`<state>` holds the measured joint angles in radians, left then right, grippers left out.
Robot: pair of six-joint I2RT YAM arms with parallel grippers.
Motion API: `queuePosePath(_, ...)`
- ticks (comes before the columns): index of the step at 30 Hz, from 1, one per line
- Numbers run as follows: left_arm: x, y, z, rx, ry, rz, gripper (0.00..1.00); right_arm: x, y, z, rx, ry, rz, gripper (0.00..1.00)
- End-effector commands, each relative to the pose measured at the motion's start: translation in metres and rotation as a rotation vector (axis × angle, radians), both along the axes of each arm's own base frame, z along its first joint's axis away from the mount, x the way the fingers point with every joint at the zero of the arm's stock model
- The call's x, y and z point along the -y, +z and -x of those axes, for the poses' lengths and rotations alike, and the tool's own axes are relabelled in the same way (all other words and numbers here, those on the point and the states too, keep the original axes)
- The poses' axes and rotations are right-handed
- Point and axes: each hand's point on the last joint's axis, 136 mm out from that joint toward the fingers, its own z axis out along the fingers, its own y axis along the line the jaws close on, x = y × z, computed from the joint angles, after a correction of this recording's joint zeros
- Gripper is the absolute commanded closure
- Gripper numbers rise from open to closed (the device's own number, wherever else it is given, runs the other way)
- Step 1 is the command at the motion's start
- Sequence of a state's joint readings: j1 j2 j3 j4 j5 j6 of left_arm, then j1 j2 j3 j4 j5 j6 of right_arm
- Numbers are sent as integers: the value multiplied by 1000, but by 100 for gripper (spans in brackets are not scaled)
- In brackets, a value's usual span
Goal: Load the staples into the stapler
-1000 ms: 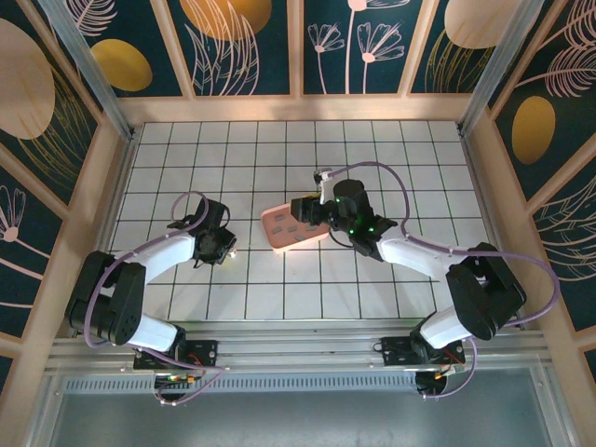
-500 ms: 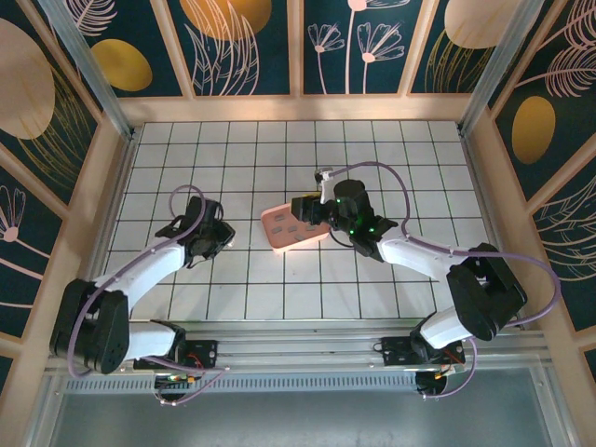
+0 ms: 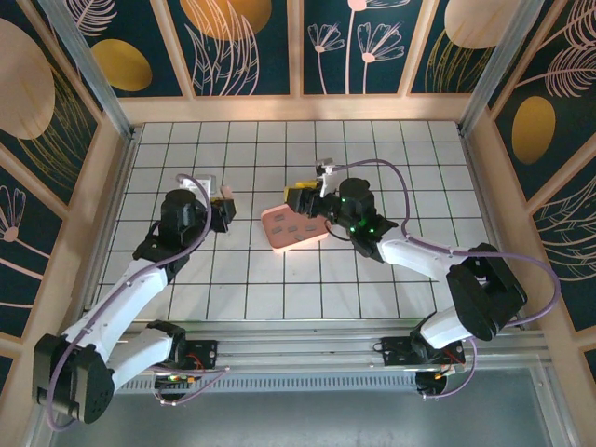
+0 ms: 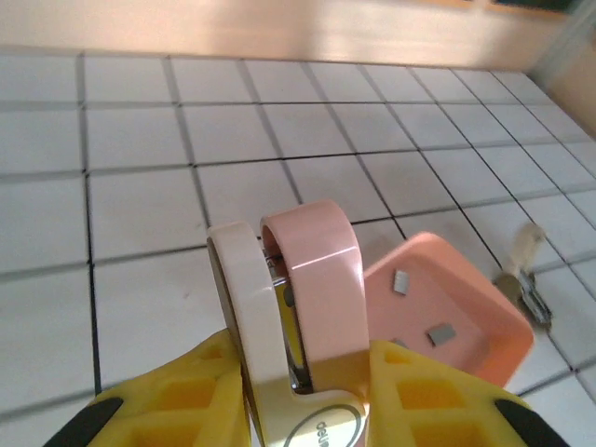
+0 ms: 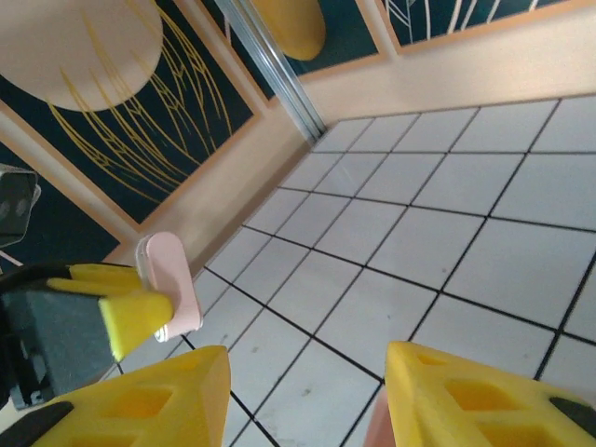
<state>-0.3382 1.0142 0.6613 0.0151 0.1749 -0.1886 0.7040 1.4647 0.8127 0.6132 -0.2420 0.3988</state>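
Note:
A pink and cream stapler point(image 4: 300, 279) stands upright in my left gripper point(image 4: 303, 377), which is shut on its lower end; its two halves are slightly parted, with metal showing inside. In the top view the left gripper point(image 3: 222, 201) hangs left of the pink tray point(image 3: 276, 235). Small dark-grey staples point(image 4: 401, 281) lie loose in the tray point(image 4: 484, 321). My right gripper point(image 5: 307, 382) is open and empty above the tray's far edge, seen from above point(image 3: 300, 197), and faces the stapler point(image 5: 173, 279).
A small grey and beige object point(image 4: 523, 272) lies on the tiles beyond the tray; I cannot tell what it is. The right arm's purple cable point(image 3: 382, 169) loops over the tiles behind it. Peach walls point(image 3: 298, 108) border the floor.
The left arm has swung away from the near tiles toward the far left and now points toward the far side. The right gripper has tipped up off the tray, its yellow fingers now showing.

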Motion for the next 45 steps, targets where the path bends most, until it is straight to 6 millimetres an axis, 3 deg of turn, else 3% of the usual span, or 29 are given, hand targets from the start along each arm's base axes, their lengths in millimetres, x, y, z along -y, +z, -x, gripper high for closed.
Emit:
queuePosePath(1, 26, 12, 11, 204, -285, -161, 100, -12, 29, 5, 86, 50, -52, 52)
queuePosePath(9, 54, 20, 22, 264, -488, -130, 100, -31, 35, 32, 237, 151, -90, 50)
queuePosePath(18, 59, 20, 27, 271, -531, -122, 100, -59, 25, 37, 224, 235, -87, 47)
queuePosePath(32, 59, 28, 31, 291, -532, -108, 100, -75, 13, 43, 219, 291, -57, 47)
queuePosePath(35, 60, 29, 32, 297, -542, -106, 100, -77, 12, 43, 220, 298, -50, 50)
queuePosePath(41, 61, 31, 32, 302, -550, -101, 100, -81, 13, 45, 237, 321, -45, 66)
queuePosePath(45, 61, 33, 32, 307, -549, -102, 100, -83, 12, 45, 235, 333, -42, 67)
